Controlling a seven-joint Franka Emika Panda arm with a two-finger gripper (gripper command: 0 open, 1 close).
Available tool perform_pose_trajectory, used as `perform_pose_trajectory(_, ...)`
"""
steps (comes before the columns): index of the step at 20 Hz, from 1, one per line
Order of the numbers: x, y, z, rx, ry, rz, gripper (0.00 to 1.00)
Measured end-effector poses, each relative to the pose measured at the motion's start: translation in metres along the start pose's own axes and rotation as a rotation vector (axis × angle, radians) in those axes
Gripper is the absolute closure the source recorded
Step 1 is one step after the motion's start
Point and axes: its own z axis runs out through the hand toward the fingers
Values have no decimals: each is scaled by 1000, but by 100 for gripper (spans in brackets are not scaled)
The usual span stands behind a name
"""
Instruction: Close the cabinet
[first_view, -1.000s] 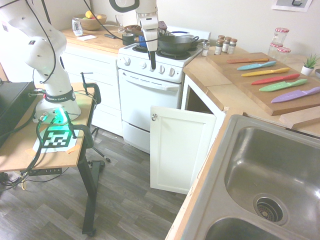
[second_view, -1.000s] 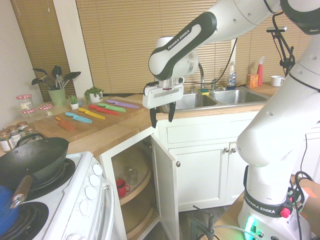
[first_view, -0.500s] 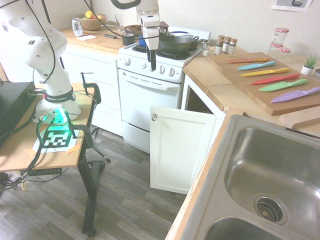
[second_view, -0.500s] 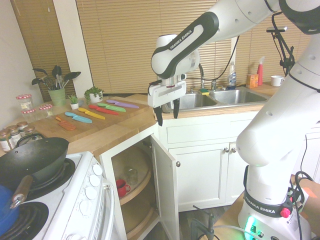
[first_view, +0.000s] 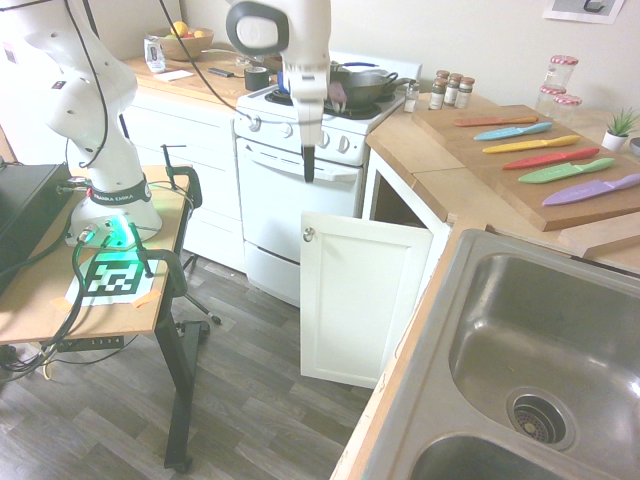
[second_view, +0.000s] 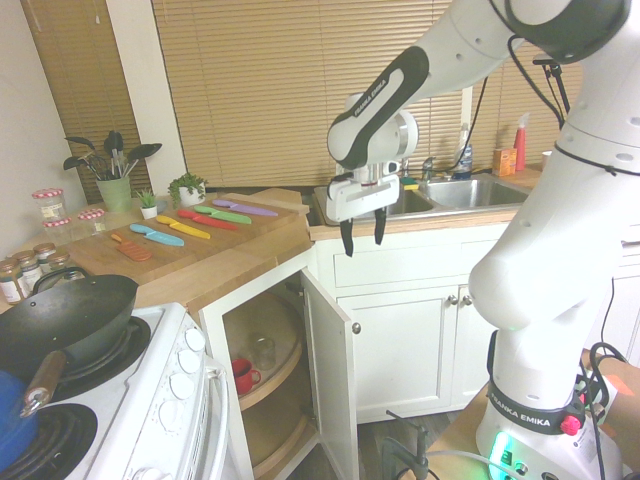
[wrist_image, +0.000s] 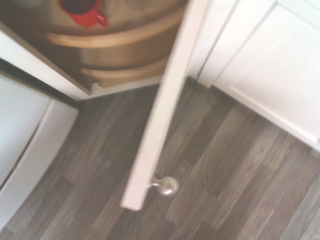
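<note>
The white cabinet (second_view: 261, 330) sits in the corner, between the stove (second_view: 140, 400) and the doors below the sink (second_view: 470, 190); its tall panelled door (first_view: 362, 300) stands well open, swung out from the cabinet over the wood-look floor (first_view: 240, 380); a round silver knob (wrist_image: 167, 186) sticks out from the door's face near its free edge. Inside the cabinet are two curved wooden shelves, one above the other; a red mug (second_view: 244, 375) rests on the upper shelf (second_view: 275, 385), with a clear glass (second_view: 263, 352) beside it.

The claw (second_view: 363, 235) hangs above the cabinet's open door, apart from it, with its two fingers pointing down; they are spread wide, with nothing between them.

On the wooden counter (second_view: 230, 275) above the cabinet lies a cutting board (first_view: 470, 150); a row of coloured knives (first_view: 550, 160) is spread across it, among them blue, yellow, red, green and purple ones; small spice jars (first_view: 452, 91) stand on the counter, between the cutting board and the stove; a dark wok (second_view: 75, 315) sits on the stove.
</note>
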Motion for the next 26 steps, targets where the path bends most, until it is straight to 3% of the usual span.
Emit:
perform_pose_trajectory(16,49,-16,111,30,-132,72,0)
perform_pose_trajectory(26,82,-7,165,-46,-145,73,0)
